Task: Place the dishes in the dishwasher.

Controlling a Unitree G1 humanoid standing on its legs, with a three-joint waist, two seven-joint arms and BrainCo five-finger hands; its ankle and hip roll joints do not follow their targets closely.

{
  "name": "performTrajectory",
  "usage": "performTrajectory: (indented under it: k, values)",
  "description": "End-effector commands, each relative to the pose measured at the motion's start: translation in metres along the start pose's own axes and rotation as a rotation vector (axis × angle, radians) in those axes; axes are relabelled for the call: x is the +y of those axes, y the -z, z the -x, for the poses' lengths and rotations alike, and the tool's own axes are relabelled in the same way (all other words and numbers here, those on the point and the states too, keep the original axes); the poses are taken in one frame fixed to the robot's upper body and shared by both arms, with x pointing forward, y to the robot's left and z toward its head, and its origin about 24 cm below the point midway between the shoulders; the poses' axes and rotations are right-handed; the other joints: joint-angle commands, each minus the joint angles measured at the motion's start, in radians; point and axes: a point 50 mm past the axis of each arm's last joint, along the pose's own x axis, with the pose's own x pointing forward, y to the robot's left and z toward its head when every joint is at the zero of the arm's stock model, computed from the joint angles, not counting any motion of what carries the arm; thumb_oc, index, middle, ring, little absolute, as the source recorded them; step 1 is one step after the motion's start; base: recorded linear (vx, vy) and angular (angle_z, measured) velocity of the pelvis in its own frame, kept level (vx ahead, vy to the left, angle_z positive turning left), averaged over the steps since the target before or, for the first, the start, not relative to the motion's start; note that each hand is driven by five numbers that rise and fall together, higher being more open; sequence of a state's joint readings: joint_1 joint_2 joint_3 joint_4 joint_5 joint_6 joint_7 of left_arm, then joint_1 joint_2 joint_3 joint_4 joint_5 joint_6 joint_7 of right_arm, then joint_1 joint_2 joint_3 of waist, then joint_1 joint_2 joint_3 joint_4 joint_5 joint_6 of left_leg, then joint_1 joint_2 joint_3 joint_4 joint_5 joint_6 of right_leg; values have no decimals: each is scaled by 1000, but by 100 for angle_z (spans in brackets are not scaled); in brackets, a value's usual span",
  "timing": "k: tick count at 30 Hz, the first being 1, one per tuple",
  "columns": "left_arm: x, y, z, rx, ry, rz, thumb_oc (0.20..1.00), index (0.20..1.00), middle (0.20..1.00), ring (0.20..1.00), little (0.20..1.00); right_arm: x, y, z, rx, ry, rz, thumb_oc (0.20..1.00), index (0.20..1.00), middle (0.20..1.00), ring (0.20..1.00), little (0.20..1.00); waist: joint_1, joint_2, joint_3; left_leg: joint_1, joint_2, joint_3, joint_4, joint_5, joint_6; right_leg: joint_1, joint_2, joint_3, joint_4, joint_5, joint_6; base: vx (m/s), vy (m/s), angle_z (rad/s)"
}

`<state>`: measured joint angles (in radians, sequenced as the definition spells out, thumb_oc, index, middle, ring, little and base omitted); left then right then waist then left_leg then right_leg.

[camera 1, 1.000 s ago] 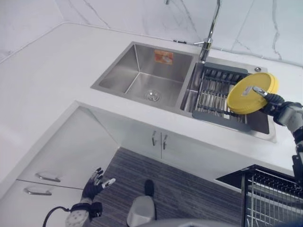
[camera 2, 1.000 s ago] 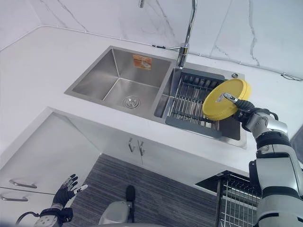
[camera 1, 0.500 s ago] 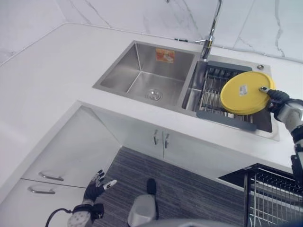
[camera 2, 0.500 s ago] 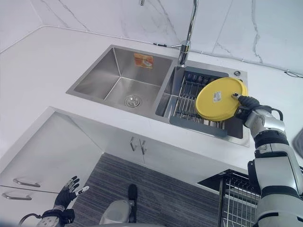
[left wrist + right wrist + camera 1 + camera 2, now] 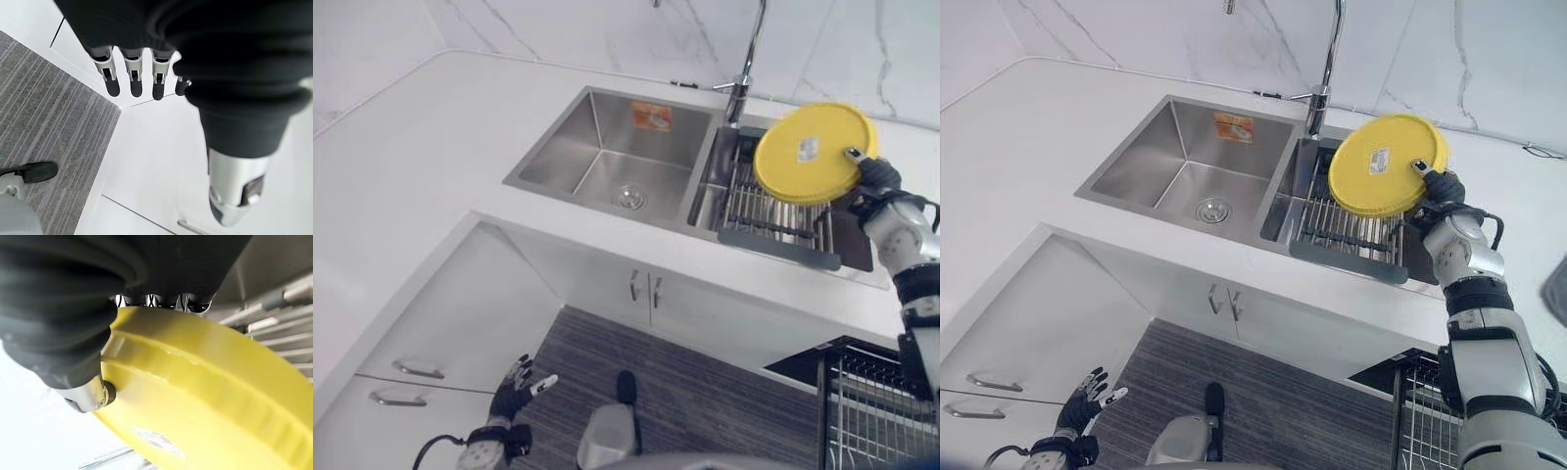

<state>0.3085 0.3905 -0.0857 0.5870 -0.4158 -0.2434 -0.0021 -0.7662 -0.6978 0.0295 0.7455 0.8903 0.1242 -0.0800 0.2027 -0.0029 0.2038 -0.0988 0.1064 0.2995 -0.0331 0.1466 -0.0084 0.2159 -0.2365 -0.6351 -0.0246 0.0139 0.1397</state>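
White marble counter surrounds a steel double sink with a drying rack in its right basin. The right hand pinches a yellow plate by its rim, raised and tilted above the rack, probably to carry it to the dishwasher rack at near right. The right wrist view shows the thumb pressed on the plate's labelled face. The left hand hangs low by the cabinets, fingers spread and empty.
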Motion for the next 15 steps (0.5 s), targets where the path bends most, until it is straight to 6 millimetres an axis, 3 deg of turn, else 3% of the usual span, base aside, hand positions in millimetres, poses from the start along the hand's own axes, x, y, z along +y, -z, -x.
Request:
performTrajectory:
  k: [1, 3, 5, 7, 9, 11, 12, 13, 15]
  values:
    - [-16, -7, 1, -71, 64, -12, 1000, 1000, 1000, 1000, 1000, 8, -54, 4, -246, -66, -151, 200, 200, 200, 200, 200, 16, 34, -72, 122, 132, 42, 65, -142, -117, -116, -42, 45, 106, -82, 3, -82, -55, -15]
    - [-18, -4, 2, -54, 63, -16, 1000, 1000, 1000, 1000, 1000, 10, -55, 10, -282, -96, -184, 200, 200, 200, 200, 200, 3, 33, -74, 126, 138, 49, 66, -143, -117, -116, -36, 50, 102, -83, -1, -84, -70, -18]
    - [-18, 11, 3, 44, 38, -44, 1000, 1000, 1000, 1000, 1000, 14, -56, 20, -325, -113, -203, 200, 200, 200, 200, 200, -19, 31, -77, 131, 143, 57, 67, -143, -119, -117, -26, 59, 94, -83, -6, -103, -107, -12]
    - [-16, 51, 12, 254, -22, -26, 1000, 1000, 1000, 1000, 1000, 26, -49, 36, -356, -170, -166, 200, 200, 200, 200, 200, -56, 28, -76, 132, 153, 75, 81, -143, -123, -119, -15, 76, 79, -81, -17, -105, -131, -31]
    - [-10, 96, 33, 464, -132, 141, 1000, 1000, 1000, 1000, 1000, 42, -36, 61, -386, -267, -147, 200, 200, 200, 200, 200, -113, 26, -76, 139, 169, 113, 96, -133, -131, -120, -5, 96, 52, -75, -25, -65, -118, -40]
    - [-10, 104, 38, 507, -172, 212, 1000, 1000, 1000, 1000, 1000, 46, -30, 70, -396, -291, -143, 200, 200, 200, 200, 200, -136, 23, -79, 141, 182, 130, 106, -118, -143, -116, 8, 105, 28, -72, -31, -35, -78, -60]
    - [-14, 109, 41, 527, -170, 265, 1000, 1000, 1000, 1000, 1000, 45, -26, 80, -400, -292, -128, 200, 200, 200, 200, 200, -157, 24, -74, 119, 202, 124, 144, -68, -170, -105, 30, 130, -4, -70, -43, -59, -50, -45]
    - [-18, 109, 41, 523, -159, 272, 1000, 1000, 1000, 1000, 1000, 44, -26, 84, -405, -294, -116, 200, 200, 200, 200, 200, -164, 20, -71, 106, 202, 111, 161, -67, -173, -106, 36, 142, -11, -68, -47, -208, 61, -19]
    - [-32, 104, 36, 485, -112, 274, 1000, 1000, 1000, 1000, 1000, 37, -26, 95, -433, -321, -87, 200, 200, 200, 200, 200, -178, 2, -63, 92, 108, 67, 203, -184, -111, -157, 5, 168, 10, -38, -36, -256, 167, -16]
